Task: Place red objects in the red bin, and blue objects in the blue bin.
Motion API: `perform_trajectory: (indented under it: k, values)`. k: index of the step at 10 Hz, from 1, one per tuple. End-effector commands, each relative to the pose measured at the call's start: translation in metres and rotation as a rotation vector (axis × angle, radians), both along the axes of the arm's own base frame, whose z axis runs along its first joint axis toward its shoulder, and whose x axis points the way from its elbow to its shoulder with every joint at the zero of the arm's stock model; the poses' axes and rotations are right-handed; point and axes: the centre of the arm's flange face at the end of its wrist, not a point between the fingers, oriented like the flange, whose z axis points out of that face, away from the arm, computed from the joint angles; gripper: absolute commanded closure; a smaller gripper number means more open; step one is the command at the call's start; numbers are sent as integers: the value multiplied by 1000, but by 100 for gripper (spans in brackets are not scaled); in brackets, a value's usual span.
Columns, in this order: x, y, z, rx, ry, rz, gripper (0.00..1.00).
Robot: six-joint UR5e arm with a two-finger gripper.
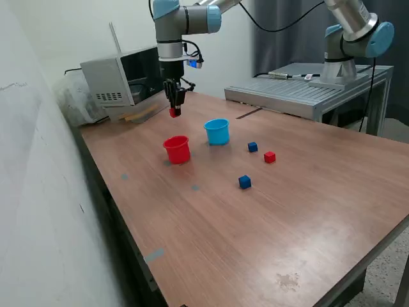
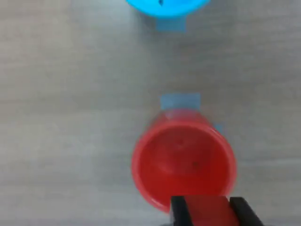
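Pincer: the gripper point(image 1: 174, 110) hangs above the table point(image 1: 307, 211), its fingers point(image 2: 178, 209) pinched on a red cube point(image 1: 174, 112); in the wrist view that cube point(image 2: 207, 209) fills the gap between the two dark fingertips.
Red cup: the red cup point(image 1: 177, 149) stands upright on the table below the pincer; in the wrist view its open mouth point(image 2: 183, 162) lies just past the held cube, interior showing nothing inside.
Blue cup: the light blue cup point(image 1: 217, 131) stands upright beside the red cup, toward the exterior view's right of the pincer and lower; only its rim point(image 2: 164, 7) shows in the wrist view, beyond the red cup.
Loose cubes: second red cube point(image 1: 270, 157), first blue cube point(image 1: 252, 147) and second blue cube point(image 1: 245, 182) rest on the table, all well apart from the pincer toward the exterior view's right, past the blue cup.
Tape marks: blue tape patches point(image 2: 180, 101) on the table, by each cup in the wrist view.
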Motion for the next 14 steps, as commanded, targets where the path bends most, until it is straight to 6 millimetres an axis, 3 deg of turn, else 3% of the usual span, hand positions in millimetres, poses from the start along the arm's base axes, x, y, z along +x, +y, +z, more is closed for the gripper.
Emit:
perform_trajectory:
  k: [1,3,7,9,12,14]
  values:
    - [20,3,-15,-17,-52,-12,100]
    - [20,-13,-21,-19,-56,8,100]
    - [6,-14,-15,-15,-27,13,100]
    - [0,-22,-30,-22,-37,13,100]
    - [-14,-16,-44,-21,-33,10,100]
    - [-18,-9,-34,-16,-13,3,100]
